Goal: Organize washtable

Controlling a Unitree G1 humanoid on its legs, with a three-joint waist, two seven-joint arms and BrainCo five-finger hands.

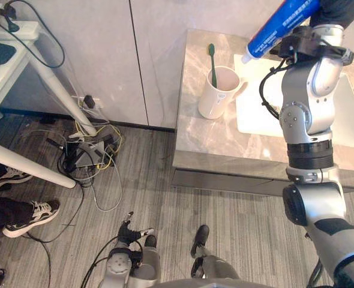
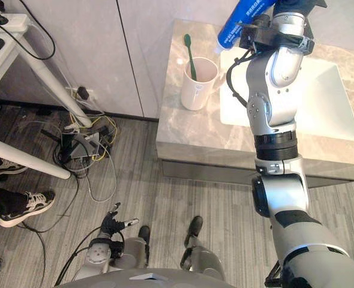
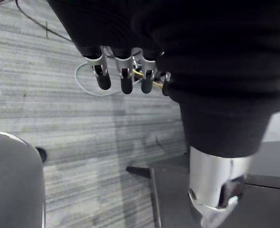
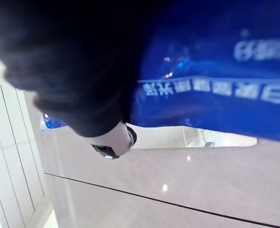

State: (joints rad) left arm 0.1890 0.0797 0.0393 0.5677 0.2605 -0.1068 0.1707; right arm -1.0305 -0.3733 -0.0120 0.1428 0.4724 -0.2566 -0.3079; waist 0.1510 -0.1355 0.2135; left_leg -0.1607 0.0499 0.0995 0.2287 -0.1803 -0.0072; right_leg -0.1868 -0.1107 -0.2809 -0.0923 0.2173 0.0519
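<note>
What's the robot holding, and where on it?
Right hand grips the blue toothpaste tube by its upper body, away from the cap; left hand holds nothing.

Green toothbrush [image 1: 212, 63] in mug [image 1: 216, 101]; blue tube [image 1: 282, 25] aloft.

The right arm [image 1: 309, 114] is made of rounded silver-grey shells. One round joint cap is dotted with small dark screws. Lower down sit a black ribbed ring and a bright metal collar, and the upper shell carries a black patch. A thin black cable [image 1: 266, 84] loops alongside the forearm. The right robot hand [image 4: 110, 141] has a dark ribbed cover and a silver thumb with a dark tip. The left arm [image 1: 122, 264] is the same silver-grey. The left robot hand [image 3: 123, 78] has silver fingers with rounded dark tips in a row beside its dark ribbed cover, with polished silver metal below it.
</note>
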